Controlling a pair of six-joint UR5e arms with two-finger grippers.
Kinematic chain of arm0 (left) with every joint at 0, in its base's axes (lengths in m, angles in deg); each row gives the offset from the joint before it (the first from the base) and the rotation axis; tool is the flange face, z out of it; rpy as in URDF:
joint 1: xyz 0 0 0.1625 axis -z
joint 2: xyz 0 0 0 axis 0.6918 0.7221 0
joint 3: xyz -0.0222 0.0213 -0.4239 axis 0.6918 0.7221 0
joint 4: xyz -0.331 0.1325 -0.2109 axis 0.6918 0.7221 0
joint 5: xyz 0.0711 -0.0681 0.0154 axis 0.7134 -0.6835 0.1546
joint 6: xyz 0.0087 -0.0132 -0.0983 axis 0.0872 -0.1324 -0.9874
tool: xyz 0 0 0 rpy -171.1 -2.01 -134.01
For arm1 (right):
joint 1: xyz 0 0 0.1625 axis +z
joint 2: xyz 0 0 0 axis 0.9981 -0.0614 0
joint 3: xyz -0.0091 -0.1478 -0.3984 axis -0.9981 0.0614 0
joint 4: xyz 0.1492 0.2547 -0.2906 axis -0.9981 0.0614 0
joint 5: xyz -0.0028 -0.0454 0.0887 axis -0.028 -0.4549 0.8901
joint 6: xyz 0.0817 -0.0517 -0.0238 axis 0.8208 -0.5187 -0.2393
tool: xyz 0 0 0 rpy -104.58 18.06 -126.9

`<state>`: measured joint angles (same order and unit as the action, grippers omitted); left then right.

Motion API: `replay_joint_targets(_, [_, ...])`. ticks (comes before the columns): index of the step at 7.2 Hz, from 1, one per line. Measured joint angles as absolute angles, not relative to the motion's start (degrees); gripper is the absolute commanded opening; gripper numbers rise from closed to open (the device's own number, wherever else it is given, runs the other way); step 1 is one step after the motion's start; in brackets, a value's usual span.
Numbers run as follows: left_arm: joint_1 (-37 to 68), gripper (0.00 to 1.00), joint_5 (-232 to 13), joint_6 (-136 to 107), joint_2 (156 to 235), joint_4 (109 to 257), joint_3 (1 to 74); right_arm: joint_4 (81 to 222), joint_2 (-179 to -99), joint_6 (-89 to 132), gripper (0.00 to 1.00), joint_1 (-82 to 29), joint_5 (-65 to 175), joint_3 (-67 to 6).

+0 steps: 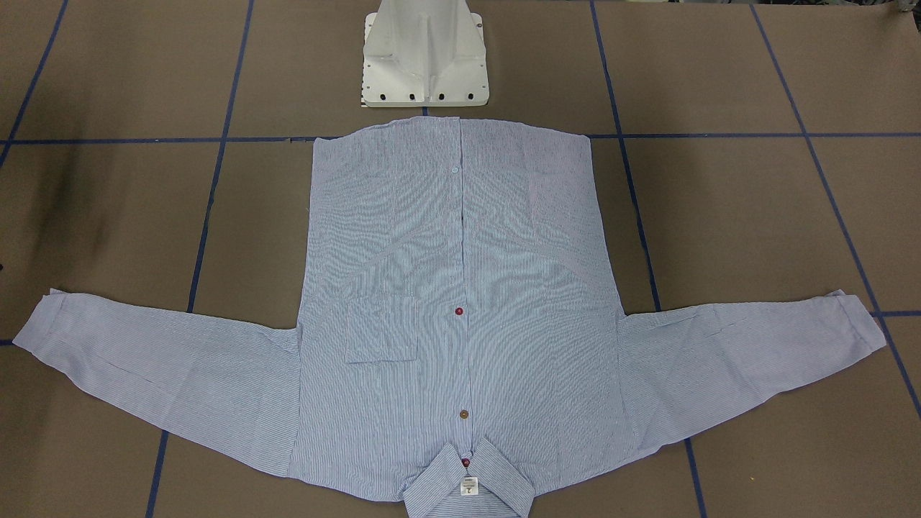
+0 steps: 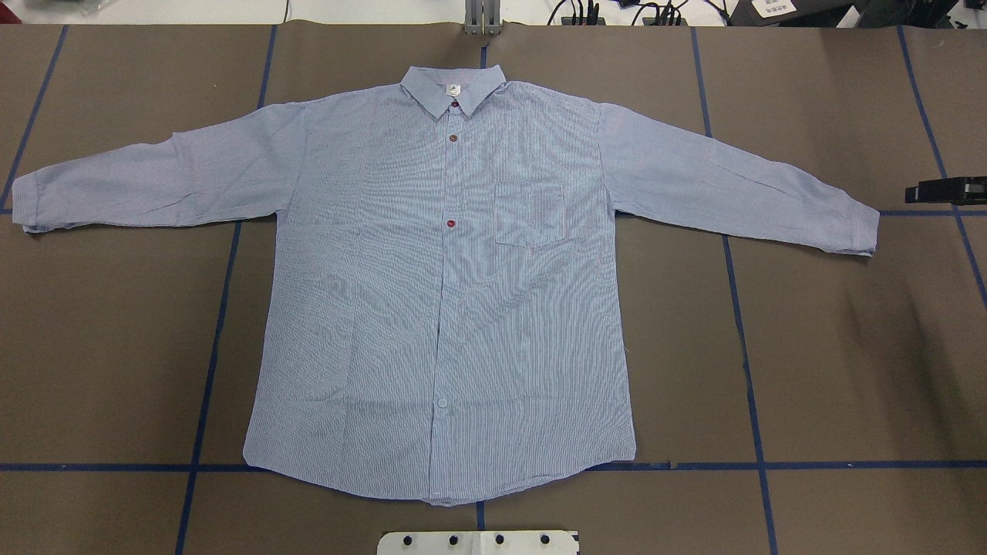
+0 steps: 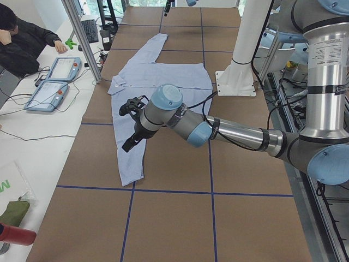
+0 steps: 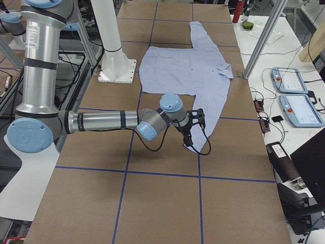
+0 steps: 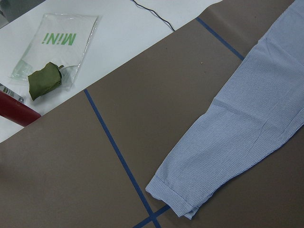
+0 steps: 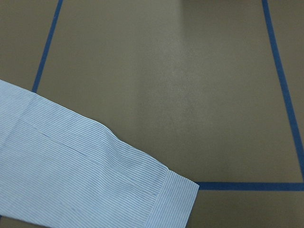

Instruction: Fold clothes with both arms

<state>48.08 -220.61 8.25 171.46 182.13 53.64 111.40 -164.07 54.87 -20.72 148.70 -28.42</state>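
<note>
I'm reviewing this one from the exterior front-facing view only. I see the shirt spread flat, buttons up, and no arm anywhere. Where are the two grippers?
Observer: Out at the sleeves. The exterior left view has the left gripper above the shirt's near sleeve, with no cloth lifted.
Operator: And the right one, is it holding anything?
Observer: The right gripper hangs over the other sleeve's cuff, which its wrist view shows lying flat on the table. I cannot tell how its jaws stand.
</note>
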Motion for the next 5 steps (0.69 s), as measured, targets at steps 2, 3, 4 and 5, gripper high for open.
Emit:
replay_joint_targets(2, [48.1, 1.00, -220.6, 8.2, 171.5, 182.1, 53.6, 99.1, -161.0, 66.6, 0.95, -26.6, 142.9, -19.2])
replay_joint_targets(3, [48.1, 1.00, -220.6, 8.2, 171.5, 182.1, 53.6, 97.1, -160.6, 69.4, 0.91, -28.6, 140.2, -17.6])
replay_joint_targets(4, [48.1, 1.00, -220.6, 8.2, 171.5, 182.1, 53.6, 96.3, -161.0, 70.7, 0.89, -29.6, 138.6, -17.1])
replay_joint_targets(5, [48.1, 1.00, -220.6, 8.2, 171.5, 182.1, 53.5, 96.1, -161.7, 71.1, 0.88, -30.1, 137.8, -17.0])
